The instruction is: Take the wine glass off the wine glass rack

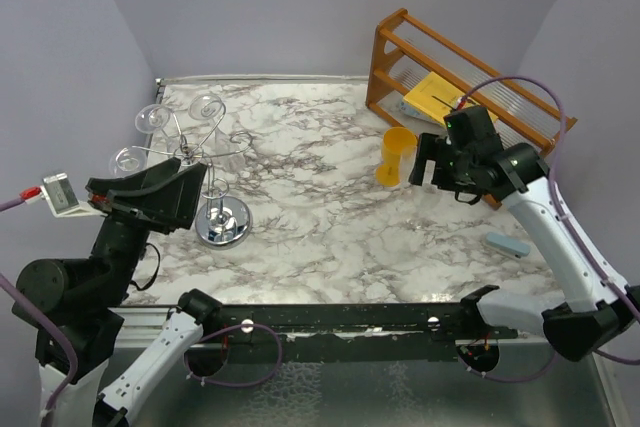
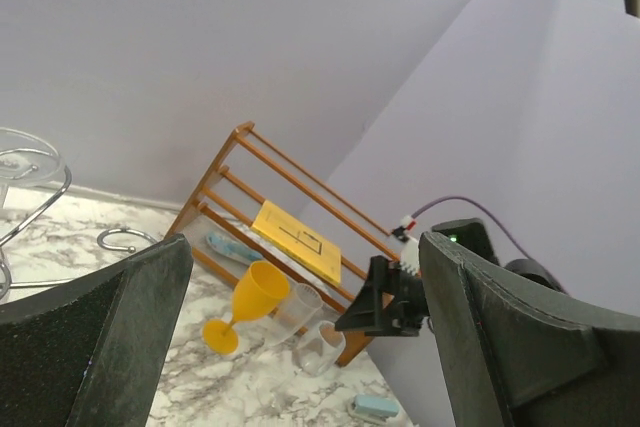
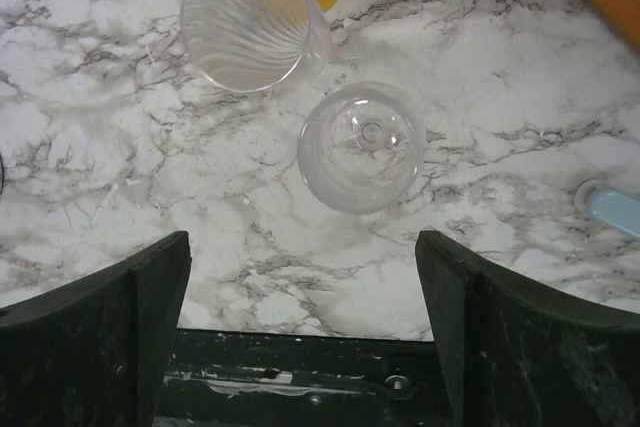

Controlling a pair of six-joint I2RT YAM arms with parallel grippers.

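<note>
Three glasses (image 1: 205, 105) hung on the wine glass rack (image 1: 223, 221) at the left of the table (image 1: 330, 217) in the top view. The wine glass (image 1: 128, 159) nearest to your left gripper (image 1: 178, 190) was on the near-left arm. That gripper was up above the rack and held nothing. If you swung it carelessly, a finger could hook a curled wire and tip the whole rack, because the round base looked small. Your right gripper (image 1: 435, 167) hovered near the yellow glass (image 1: 397, 155), well apart from the rack.

In the left wrist view the fingers (image 2: 90, 337) stood wide apart. They pointed across the table toward the wooden shelf (image 2: 300, 171), not toward any hanging glass. Only some wire of the rack and the clear foot of a hanging glass showed at the left edge, so closing from that pose would catch air.

In the right wrist view the fingers (image 3: 100, 317) were also wide and empty, above two loose glasses (image 3: 362, 147) on the marble. I think one stood upright, but from above it was hard to tell. Going down there could knock them over.
</note>
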